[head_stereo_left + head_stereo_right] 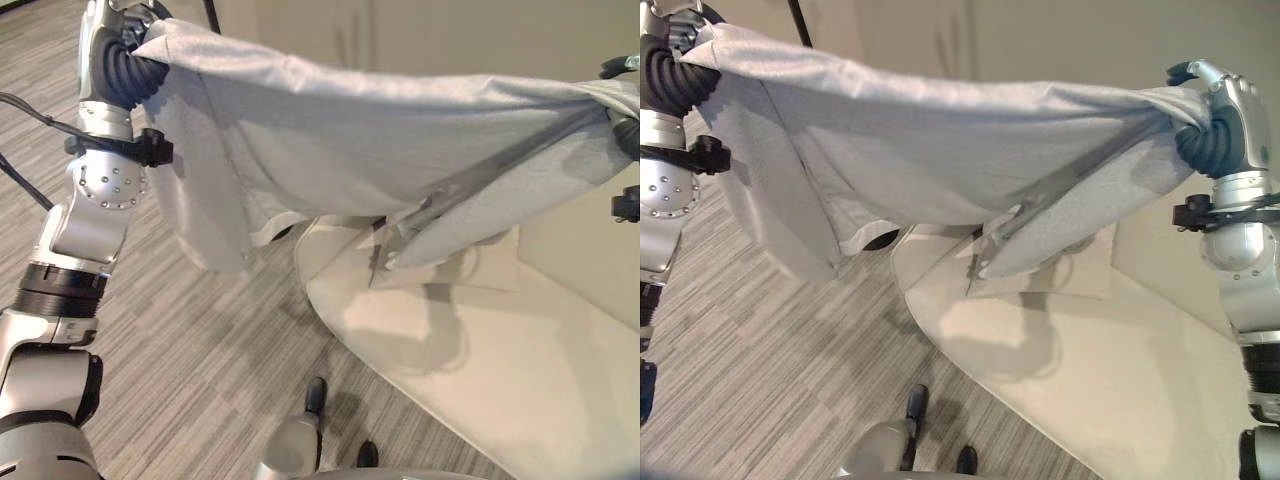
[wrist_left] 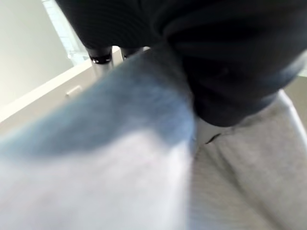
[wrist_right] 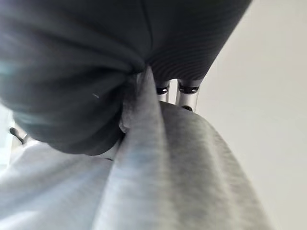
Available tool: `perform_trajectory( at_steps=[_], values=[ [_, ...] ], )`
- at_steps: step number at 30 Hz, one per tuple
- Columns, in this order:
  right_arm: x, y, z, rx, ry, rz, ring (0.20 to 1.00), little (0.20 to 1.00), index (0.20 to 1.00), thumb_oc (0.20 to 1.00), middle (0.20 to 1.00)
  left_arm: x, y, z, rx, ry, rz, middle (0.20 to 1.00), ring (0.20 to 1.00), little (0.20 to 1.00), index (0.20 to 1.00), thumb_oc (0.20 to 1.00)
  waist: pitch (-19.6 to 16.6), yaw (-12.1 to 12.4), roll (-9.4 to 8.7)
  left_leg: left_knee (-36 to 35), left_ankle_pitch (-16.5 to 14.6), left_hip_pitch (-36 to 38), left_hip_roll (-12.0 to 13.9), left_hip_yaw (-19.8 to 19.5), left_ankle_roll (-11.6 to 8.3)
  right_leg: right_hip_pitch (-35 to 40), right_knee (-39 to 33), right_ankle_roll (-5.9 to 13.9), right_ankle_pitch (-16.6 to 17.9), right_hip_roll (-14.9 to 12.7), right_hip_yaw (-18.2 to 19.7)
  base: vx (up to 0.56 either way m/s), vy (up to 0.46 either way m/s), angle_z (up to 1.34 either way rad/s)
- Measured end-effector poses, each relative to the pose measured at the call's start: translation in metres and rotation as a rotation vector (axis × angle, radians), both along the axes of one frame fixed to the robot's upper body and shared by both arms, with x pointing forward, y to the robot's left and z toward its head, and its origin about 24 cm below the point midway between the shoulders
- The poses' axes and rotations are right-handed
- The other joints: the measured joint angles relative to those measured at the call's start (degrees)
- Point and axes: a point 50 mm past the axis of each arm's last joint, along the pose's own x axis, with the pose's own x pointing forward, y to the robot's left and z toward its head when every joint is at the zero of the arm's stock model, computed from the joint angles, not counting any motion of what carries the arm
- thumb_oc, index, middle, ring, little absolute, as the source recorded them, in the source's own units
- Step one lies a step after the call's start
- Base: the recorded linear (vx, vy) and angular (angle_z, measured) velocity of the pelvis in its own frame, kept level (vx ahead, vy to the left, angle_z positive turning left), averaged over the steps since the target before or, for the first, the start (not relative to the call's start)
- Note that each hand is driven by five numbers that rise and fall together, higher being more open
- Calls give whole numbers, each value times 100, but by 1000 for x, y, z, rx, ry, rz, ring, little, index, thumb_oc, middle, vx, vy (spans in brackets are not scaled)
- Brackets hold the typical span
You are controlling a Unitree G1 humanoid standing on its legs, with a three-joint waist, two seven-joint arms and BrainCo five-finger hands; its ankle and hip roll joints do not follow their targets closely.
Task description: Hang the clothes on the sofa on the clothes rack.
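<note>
Grey garment stretched in the air between your two hands, above the sofa.

Your left hand (image 1: 125,45) grips one end of the light grey garment (image 1: 940,140) high on the left, fingers curled into the cloth. Your right hand (image 1: 1220,110) clenches the other end on the right, cloth bunched through its fingers. The garment sags between them, a fold hanging toward the cream sofa (image 1: 1120,370) without touching it. Grey striped floor (image 1: 200,350) lies left of the sofa.
</note>
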Motion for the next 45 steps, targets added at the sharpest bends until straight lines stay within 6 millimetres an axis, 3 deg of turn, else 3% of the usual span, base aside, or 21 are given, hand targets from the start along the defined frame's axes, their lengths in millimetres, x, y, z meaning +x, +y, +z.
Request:
perform_trajectory(
  at_steps=[2,4,7,9,12,17,19,20,21,23,25,27,29,32,34,37,39,40,41,42,45],
  values=[
    [0,2,9,6,-35,0,200,200,200,200,200,4,-10,-4,37,18,-29,200,200,200,200,200,-50,-106,117,-1443,418,848,62,21,-366,95,-148,419,132,-230,160,161,746,-43],
    [-7,19,21,14,-126,68,200,200,200,200,200,6,-15,-4,-15,-3,-49,200,200,200,200,200,-89,-320,121,-1582,749,1098,-881,233,121,137,-302,723,491,-1037,-250,-114,680,-21],
    [-5,33,38,-22,-181,111,200,200,200,200,200,-9,-20,19,33,-90,-56,200,200,200,200,200,-103,-385,355,-1288,540,799,-1483,774,817,-379,-374,884,2029,-1514,-66,-27,594,-38],
    [-7,25,43,-60,-172,76,200,200,200,200,200,-6,-27,17,14,-90,-89,200,200,200,200,200,-131,-500,427,-1658,646,1042,-1789,812,1277,-393,195,1280,996,-1004,424,80,418,5],
    [-11,17,44,-67,-171,50,200,200,200,200,200,-1,-30,7,-7,-54,-106,200,200,200,200,200,-201,-409,425,-1817,600,1290,-2054,587,1297,-112,208,1066,-77,114,752,161,245,15],
    [-13,18,43,-89,-160,70,200,200,200,200,200,4,-26,-11,-45,-2,-110,200,200,200,200,200,-228,-389,456,-1696,490,1283,-2400,464,1249,-240,450,268,-151,389,1084,126,122,39],
    [-12,16,39,-151,-82,56,200,200,200,200,200,13,-25,-46,-89,108,-124,200,200,200,200,200,-215,-610,771,-1657,629,1412,-2374,-63,1284,-612,1110,309,-483,598,980,72,245,98],
    [-14,14,44,-172,-85,52,200,200,200,200,200,10,-17,-42,-75,102,-94,200,200,200,200,200,-181,-427,499,-1396,324,1264,-2474,75,831,-724,581,-229,182,369,974,214,315,79],
    [-16,12,43,-163,-93,47,200,200,200,200,200,9,-14,-42,-69,101,-85,200,200,200,200,200,-157,-475,365,-814,21,836,-2374,354,942,-645,340,-372,307,201,822,192,246,71],
    [-15,3,36,-102,-85,25,200,200,200,200,200,8,-5,-33,-44,90,-46,200,200,200,200,200,-117,-480,110,-861,112,29,-863,348,339,-415,-307,-240,501,17,678,209,284,76],
    [-11,-1,26,-54,-71,10,200,200,200,200,200,11,-14,-32,-20,89,-68,200,200,200,200,200,-114,-427,105,-1662,265,-110,-341,294,100,-178,-552,-65,449,-127,668,312,461,-3],
    [-13,3,29,-63,-81,21,200,200,200,200,200,9,-18,-30,-2,80,-78,200,200,200,200,200,-148,-236,272,-1873,307,376,-789,366,245,96,-765,386,387,-434,998,271,616,-98],
    [-16,18,34,-67,-127,76,200,200,200,200,200,11,-26,-26,0,58,-93,200,200,200,200,200,-109,-530,327,-1459,1158,351,-1415,503,778,36,-426,694,518,-1052,973,97,583,-58],
    [-14,27,40,-71,-167,103,200,200,200,200,200,8,-27,-18,14,32,-95,200,200,200,200,200,-187,-604,485,-1576,910,558,-1870,1127,1234,-305,-261,1085,1266,-1569,685,74,311,-78],
    [-13,24,39,-82,-157,83,200,200,200,200,200,6,-27,-12,18,14,-93,200,200,200,200,200,-204,-659,523,-1649,774,646,-2016,1019,1295,-260,-167,1265,1136,-1352,818,149,217,-51],
    [-14,23,40,-84,-164,80,200,200,200,200,200,6,-26,-12,17,16,-92,200,200,200,200,200,-208,-710,521,-1932,772,1028,-2246,891,1305,-207,-201,1164,549,-321,1163,189,180,-9],
    [-15,22,35,-80,-149,81,200,200,200,200,200,8,-29,-13,-35,7,-118,200,200,200,200,200,-183,-766,679,-2073,696,1168,-2184,601,1211,-851,443,655,68,753,1328,182,79,33],
    [-16,21,24,-65,-120,88,200,200,200,200,200,12,-31,-25,-51,46,-126,200,200,200,200,200,-161,-825,544,-1685,57,1154,-2179,1136,808,-1177,242,53,473,1138,1484,197,-8,100],
    [-17,19,24,-51,-130,85,200,200,200,200,200,8,-27,-37,-74,70,-130,200,200,200,200,200,-223,-943,465,-1437,56,1336,-2242,1292,1475,-1211,326,-50,674,739,1456,194,-36,79],
    [-16,17,24,-55,-118,74,200,200,200,200,200,7,-28,-43,-78,82,-139,200,200,200,200,200,-307,-917,618,-1630,87,1451,-2217,1291,1295,-1128,117,258,836,705,1285,144,-34,39],
    [-16,18,28,-79,-115,78,200,200,200,200,200,2,-27,-29,-73,33,-146,200,200,200,200,200,-325,-806,649,-1771,201,1702,-2296,1273,1388,-709,-458,199,925,587,1158,112,-38,10]
  ],
)
